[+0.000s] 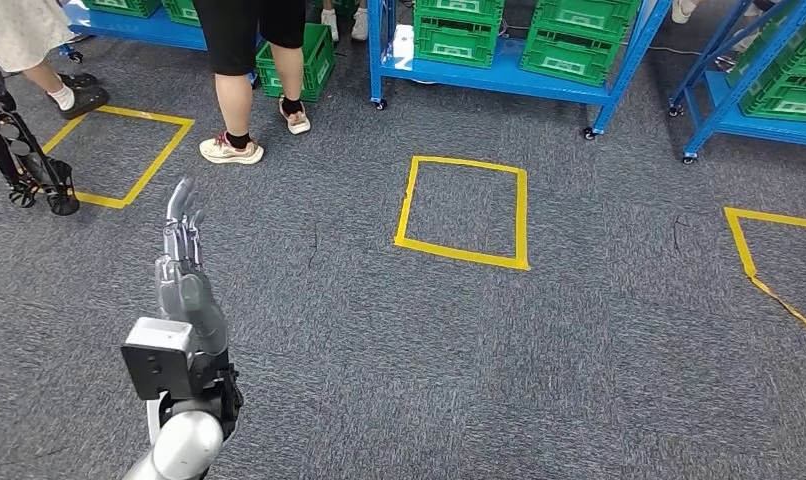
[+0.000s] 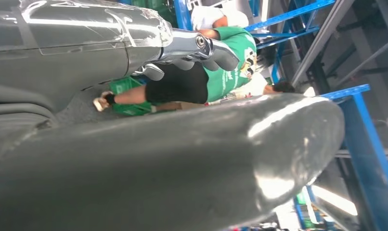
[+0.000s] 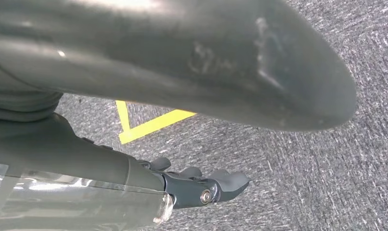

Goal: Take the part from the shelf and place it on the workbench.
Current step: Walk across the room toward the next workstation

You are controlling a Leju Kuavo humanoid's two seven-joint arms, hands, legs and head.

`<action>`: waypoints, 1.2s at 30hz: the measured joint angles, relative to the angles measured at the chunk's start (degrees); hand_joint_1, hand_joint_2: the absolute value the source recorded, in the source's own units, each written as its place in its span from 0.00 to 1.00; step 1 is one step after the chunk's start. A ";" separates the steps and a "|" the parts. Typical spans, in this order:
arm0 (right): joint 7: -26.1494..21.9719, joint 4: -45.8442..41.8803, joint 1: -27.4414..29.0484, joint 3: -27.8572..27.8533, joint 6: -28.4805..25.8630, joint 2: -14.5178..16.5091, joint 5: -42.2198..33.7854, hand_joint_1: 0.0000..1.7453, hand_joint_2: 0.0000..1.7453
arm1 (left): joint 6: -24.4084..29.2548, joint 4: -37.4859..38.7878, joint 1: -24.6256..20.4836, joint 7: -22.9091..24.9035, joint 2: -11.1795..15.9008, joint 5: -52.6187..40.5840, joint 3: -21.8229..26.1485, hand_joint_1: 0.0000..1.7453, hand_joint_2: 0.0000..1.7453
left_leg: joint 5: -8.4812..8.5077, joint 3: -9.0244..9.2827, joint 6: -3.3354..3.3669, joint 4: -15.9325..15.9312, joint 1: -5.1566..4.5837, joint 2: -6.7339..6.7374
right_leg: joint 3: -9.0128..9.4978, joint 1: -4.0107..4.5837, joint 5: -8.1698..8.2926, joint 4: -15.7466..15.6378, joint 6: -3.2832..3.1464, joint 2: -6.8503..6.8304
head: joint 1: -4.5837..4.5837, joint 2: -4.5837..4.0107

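The left robot hand [image 1: 182,262] reaches forward over grey carpet [image 1: 379,350], fingers spread, holding nothing; the right robot hand [image 3: 201,185] hangs above the carpet, fingers apart, empty; blue shelves [image 1: 499,75] carry green crates [image 1: 579,40] ahead; which crate holds the part I cannot tell; a person [image 1: 249,60] stands before the shelves beside yellow tape squares [image 1: 464,210].

Left hand [image 1: 184,262] raised forward, fingers extended, empty; right hand [image 3: 201,185] empty.
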 joint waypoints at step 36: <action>2.91 0.02 0.80 0.58 2.31 -0.54 1.07 0.00 0.00 | 0.00 0.89 -0.36 2.16 1.08 -3.06 -1.38 0.00 0.00 | -0.84 -8.06 -2.16 5.90 0.51 1.08 | 7.45 0.00 -5.65 -0.87 -1.42 -1.26 | -0.02 0.00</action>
